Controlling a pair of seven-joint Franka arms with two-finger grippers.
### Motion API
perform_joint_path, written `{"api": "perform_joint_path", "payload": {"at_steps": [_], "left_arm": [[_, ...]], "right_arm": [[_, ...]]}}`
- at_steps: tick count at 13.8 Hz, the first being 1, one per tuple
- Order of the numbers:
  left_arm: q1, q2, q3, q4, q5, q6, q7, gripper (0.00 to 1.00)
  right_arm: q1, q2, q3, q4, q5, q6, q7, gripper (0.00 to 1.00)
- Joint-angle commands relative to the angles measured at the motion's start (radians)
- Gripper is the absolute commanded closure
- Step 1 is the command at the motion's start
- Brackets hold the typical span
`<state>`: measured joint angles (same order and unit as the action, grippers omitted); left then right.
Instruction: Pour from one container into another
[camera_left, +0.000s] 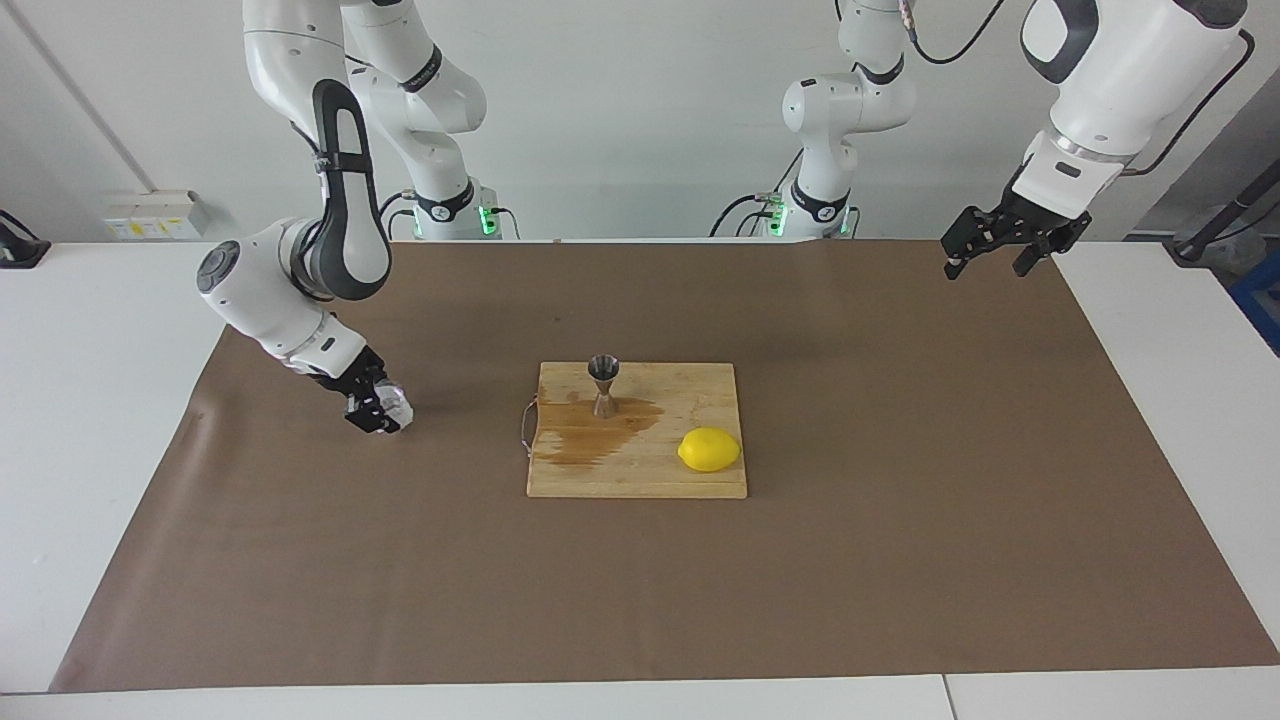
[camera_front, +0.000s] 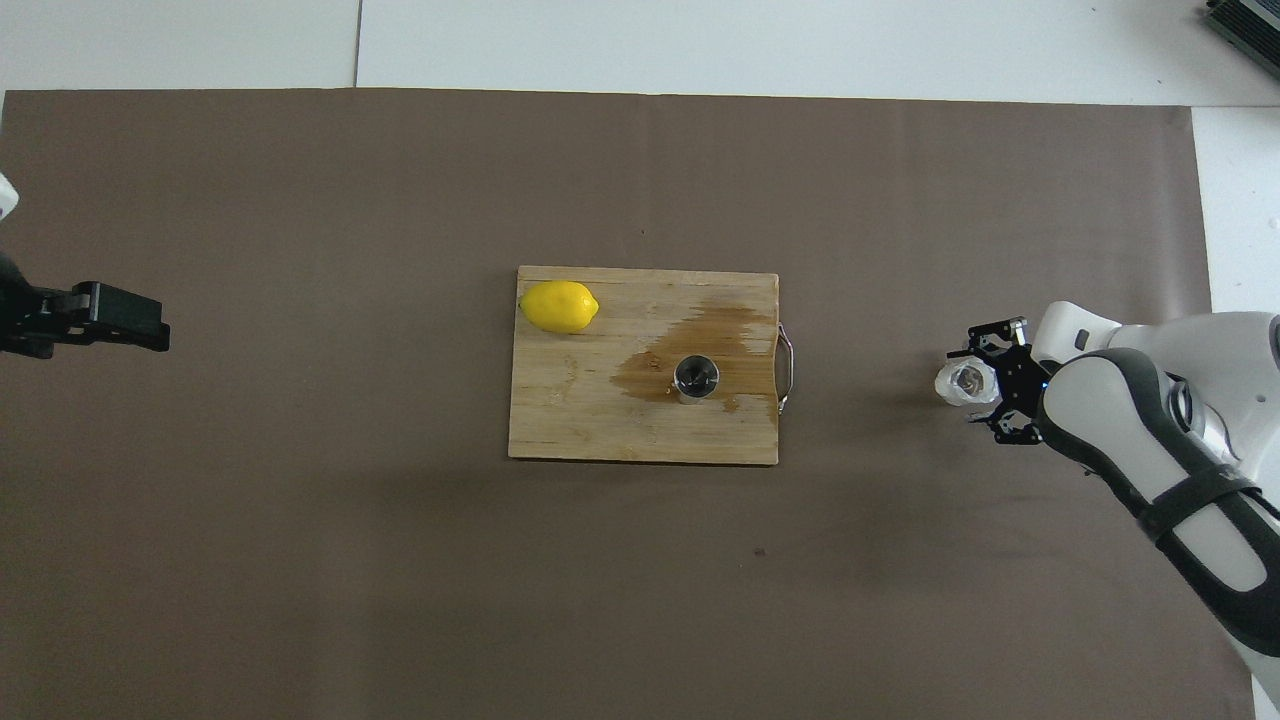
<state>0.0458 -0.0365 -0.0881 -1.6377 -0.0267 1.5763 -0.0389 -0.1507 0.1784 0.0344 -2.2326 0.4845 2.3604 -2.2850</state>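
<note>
The small, squat clear plastic cup (camera_left: 394, 406) with whitish walls sits low at the brown paper mat (camera_left: 900, 520), toward the right arm's end of the table and well apart from the wooden cutting board (camera_left: 640, 480). The right gripper (camera_left: 378, 412) is around it, its black fingers on either side of the cup; whether they pinch the cup or have let go cannot be told, nor whether the cup's base rests on the mat. On the board stands the small shiny steel hourglass-shaped jigger (camera_left: 604, 385), upright, in a brown wet stain (camera_left: 590, 435) that spreads toward the board's metal handle (camera_front: 786, 365). A yellow lemon (camera_left: 709, 450) lies on the board's corner toward the left arm's end, farther from the robots than the jigger.

Judging by the stain and the cup set away from the board, the pour looks done and the step in hand is putting the cup down. The next move calls for the right gripper to clear the cup without tipping it.

The left gripper (camera_left: 992, 245) waits, jaws spread and empty, raised over the mat's edge at its own end.
</note>
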Motion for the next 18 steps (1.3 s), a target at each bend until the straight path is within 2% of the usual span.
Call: {"api": "perform_joint_path", "payload": {"at_steps": [1, 6, 12, 13, 16, 18], "left_arm": [[0.012, -0.002, -0.006, 0.012, -0.012, -0.019, -0.001, 0.00], [0.012, -0.002, -0.006, 0.012, -0.012, -0.019, -0.001, 0.00], [0.012, -0.002, -0.006, 0.012, -0.012, -0.019, -0.001, 0.00], [0.012, -0.002, -0.006, 0.012, -0.012, -0.019, -0.001, 0.00], [0.012, -0.002, -0.006, 0.012, -0.012, -0.019, -0.001, 0.00], [0.012, -0.002, -0.006, 0.012, -0.012, -0.019, -0.001, 0.00]], "right_arm": [[-0.017, -0.030, 0.013, -0.015, 0.049, -0.009, -0.031, 0.00], [-0.017, -0.102, 0.007, 0.005, 0.049, -0.084, 0.073, 0.00], [-0.033, -0.252, 0.001, 0.014, 0.004, -0.156, 0.326, 0.00], [-0.033, -0.275, 0.002, 0.039, -0.024, -0.158, 0.384, 0.00], [-0.026, -0.272, 0.004, 0.183, -0.099, -0.265, 0.626, 0.00], [-0.018, -0.266, 0.012, 0.264, -0.191, -0.289, 0.819, 0.00]]}}
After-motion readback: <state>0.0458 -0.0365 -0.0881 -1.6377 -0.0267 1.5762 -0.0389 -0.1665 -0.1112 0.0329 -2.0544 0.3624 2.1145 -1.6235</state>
